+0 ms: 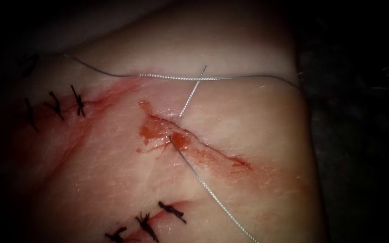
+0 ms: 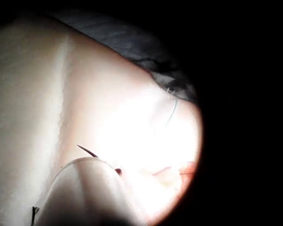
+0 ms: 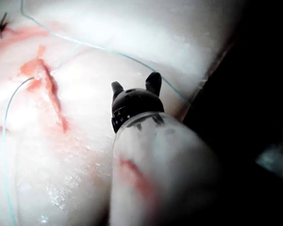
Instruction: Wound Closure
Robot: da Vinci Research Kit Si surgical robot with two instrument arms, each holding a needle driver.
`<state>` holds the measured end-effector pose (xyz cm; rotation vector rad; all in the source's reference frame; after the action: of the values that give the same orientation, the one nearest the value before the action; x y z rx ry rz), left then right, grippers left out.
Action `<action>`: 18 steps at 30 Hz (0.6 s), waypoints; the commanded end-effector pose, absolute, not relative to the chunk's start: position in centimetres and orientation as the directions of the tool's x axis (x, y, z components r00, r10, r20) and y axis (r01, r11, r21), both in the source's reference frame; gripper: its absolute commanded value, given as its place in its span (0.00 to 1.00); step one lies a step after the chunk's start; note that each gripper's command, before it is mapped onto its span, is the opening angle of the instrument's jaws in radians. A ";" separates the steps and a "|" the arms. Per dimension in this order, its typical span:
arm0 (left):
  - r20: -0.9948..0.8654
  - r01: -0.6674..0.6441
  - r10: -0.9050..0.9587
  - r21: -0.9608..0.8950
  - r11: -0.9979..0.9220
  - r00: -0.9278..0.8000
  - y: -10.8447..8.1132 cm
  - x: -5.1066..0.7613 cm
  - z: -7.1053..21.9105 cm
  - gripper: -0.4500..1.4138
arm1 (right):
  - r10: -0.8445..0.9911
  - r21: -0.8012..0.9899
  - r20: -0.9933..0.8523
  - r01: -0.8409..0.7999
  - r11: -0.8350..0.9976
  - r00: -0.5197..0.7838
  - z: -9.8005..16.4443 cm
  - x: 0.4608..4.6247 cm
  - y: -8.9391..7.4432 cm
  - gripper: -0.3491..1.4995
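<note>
The cut [image 1: 212, 153] runs slanting across the tissue [image 1: 248, 117], with red fluid [image 1: 156, 130] pooled at its upper end. One strand of thread [image 1: 190, 96] enters the tissue on the right of the cut. Another strand [image 1: 212, 193] leaves the cut on its left and runs off toward the near edge. A long strand [image 1: 167, 77] lies across the far side of the tissue. My right tool [image 3: 135, 84] hovers open over pale tissue to the right of the cut [image 3: 52, 92], holding nothing, close to the thread [image 3: 104, 48]. The left tool's shaft [image 2: 85, 197] hangs above the tissue.
Finished dark stitches [image 1: 77, 101] close an older cut at the far left. More stitches [image 1: 172, 210] sit near the front. The tissue's right edge [image 1: 309, 135] drops off into dark cloth.
</note>
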<state>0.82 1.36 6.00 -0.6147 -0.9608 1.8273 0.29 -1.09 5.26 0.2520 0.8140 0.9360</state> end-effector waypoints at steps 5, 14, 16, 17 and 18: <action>-0.164 -0.393 0.736 -0.759 -0.520 -0.656 1.2 0.65 6.3 0.27 | 0.804 0.579 -0.508 -0.569 0.584 0.308 5.4 0.78 -1.3 0.83; -0.136 -0.392 0.649 -0.699 -0.598 -0.749 1.1 0.63 6.4 0.43 | 0.785 0.617 -0.513 -0.486 0.619 0.348 5.6 0.94 -1.6 0.74; -0.126 -0.398 0.643 -0.691 -0.604 -0.756 1.1 0.63 6.4 0.51 | 0.784 0.616 -0.514 -0.485 0.620 0.349 5.6 0.95 -1.6 0.74; -0.103 -0.414 0.629 -0.670 -0.617 -0.771 1.1 0.62 6.4 0.68 | 0.783 0.616 -0.514 -0.485 0.621 0.349 5.6 0.94 -1.6 0.76; -0.088 -0.427 0.626 -0.659 -0.620 -0.775 1.1 0.61 6.4 0.76 | 0.783 0.616 -0.514 -0.484 0.621 0.349 5.6 0.94 -1.6 0.76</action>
<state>0.64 1.06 6.38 -0.3965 -0.8335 2.3650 0.86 -1.54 5.58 0.3894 0.8793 0.8492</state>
